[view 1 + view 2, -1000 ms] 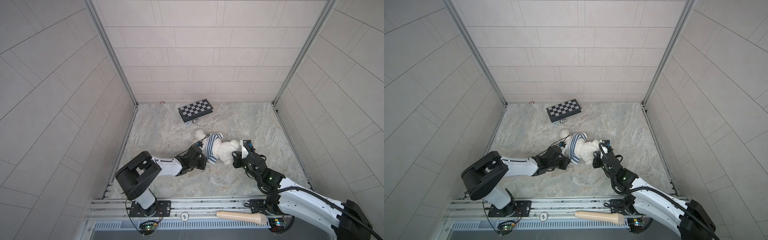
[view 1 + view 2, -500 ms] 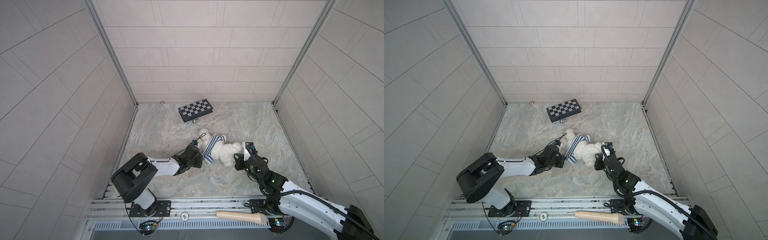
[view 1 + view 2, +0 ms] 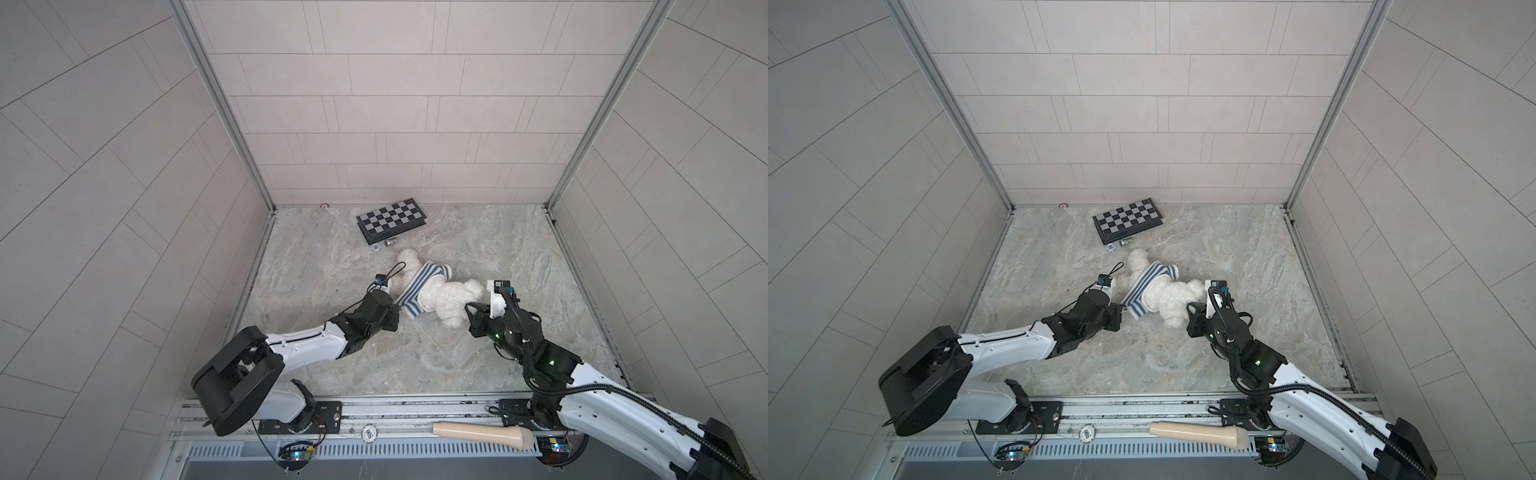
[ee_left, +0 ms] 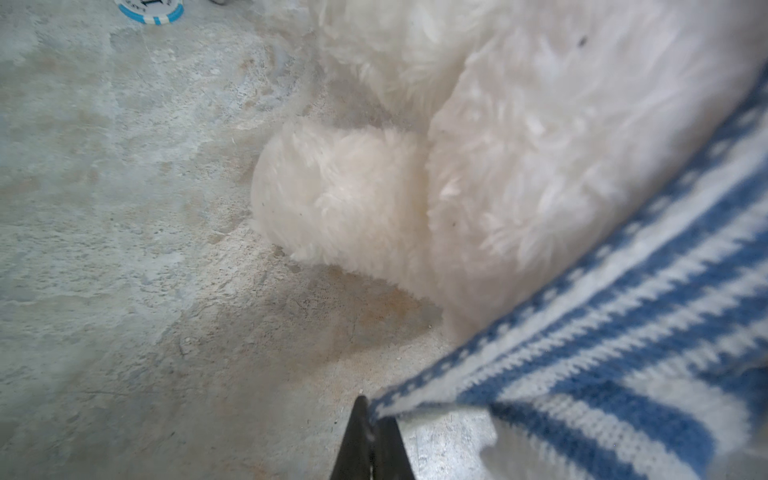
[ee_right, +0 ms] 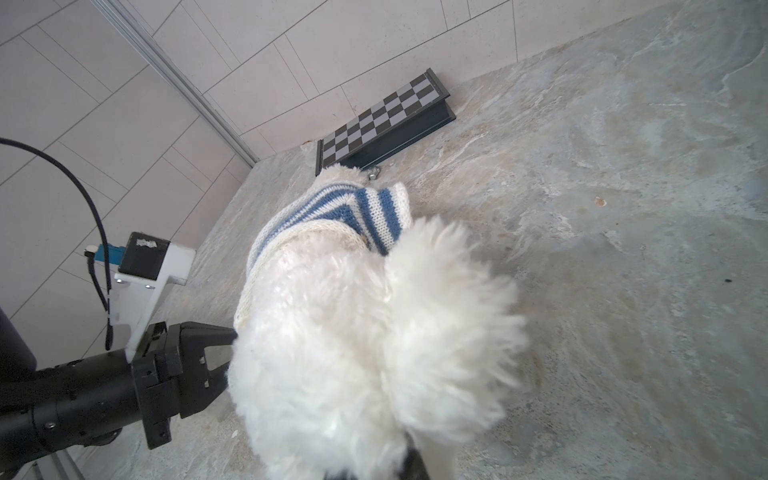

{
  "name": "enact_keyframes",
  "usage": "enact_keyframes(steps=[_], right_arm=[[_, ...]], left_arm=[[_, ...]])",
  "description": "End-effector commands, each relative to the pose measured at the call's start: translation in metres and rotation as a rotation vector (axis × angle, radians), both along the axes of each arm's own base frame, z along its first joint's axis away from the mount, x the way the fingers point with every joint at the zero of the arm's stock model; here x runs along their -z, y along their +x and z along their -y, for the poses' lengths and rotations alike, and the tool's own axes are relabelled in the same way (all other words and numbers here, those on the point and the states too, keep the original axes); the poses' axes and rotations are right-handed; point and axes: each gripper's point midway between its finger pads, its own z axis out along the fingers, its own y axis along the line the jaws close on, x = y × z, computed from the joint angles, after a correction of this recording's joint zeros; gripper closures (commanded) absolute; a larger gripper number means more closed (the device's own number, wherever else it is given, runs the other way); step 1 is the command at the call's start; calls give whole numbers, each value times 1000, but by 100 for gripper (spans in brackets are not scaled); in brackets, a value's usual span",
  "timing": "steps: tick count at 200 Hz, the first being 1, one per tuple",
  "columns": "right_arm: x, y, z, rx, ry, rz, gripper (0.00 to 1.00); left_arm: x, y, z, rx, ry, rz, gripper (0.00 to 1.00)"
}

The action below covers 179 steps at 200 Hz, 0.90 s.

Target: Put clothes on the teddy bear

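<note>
The teddy bear [image 3: 446,300] [image 3: 1170,298] lies on its side near the middle of the bench [image 3: 519,266]. A small blue-and-white striped shirt [image 3: 419,284] [image 3: 1148,283] is on the half of it that is closer to the back edge. A fluffy white bit pokes out of the shirt there.

The left gripper [image 3: 395,316] [image 4: 370,419] has its fingers pressed together on the edge of the shirt, right down by the bench top. The right gripper [image 3: 471,311] is at the bear's other end. In the right wrist view its dark fingertips [image 5: 412,461] are pinching the bear's fur, and the fur hides most of them.

A chessboard [image 3: 392,218] [image 3: 1128,220] lies by the back edge. Between it and the bear are a round blue-and-white chip [image 3: 375,248] [image 4: 149,9] and a small metal piece [image 3: 390,242]. Both are near the bear but not touching it. A tan handle [image 3: 478,432] lies on the rail in front of the bench, well apart from the bear.
</note>
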Motion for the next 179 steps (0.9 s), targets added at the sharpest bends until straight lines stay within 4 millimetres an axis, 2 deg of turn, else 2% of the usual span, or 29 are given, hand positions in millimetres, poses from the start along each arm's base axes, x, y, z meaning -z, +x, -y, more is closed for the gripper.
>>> enact_keyframes(steps=[1,17,36,49,68,80,108,133,163,179], right_arm=[[-61,12,10,93,192,118,100],[-70,12,7,78,227,130,100],[-71,13,4,68,208,126,100],[-64,15,5,76,198,116,100],[-57,16,3,77,191,107,100],[-56,17,2,74,179,107,100],[-56,17,3,76,164,107,100],[-61,18,4,77,153,115,100],[-63,19,1,66,144,115,100],[-63,20,-1,60,141,114,100]], left_arm=[[28,-9,-31,-33,121,-27,100],[14,-13,-10,60,40,29,100],[-15,-23,19,189,-49,118,100],[-28,-29,28,232,-65,158,100],[-34,-33,28,252,-50,184,95],[-33,-34,24,253,-29,190,89],[-36,-42,14,276,38,227,66],[-51,-57,12,325,105,316,50],[-88,-79,33,438,83,423,37],[-110,-82,49,485,25,458,33]])
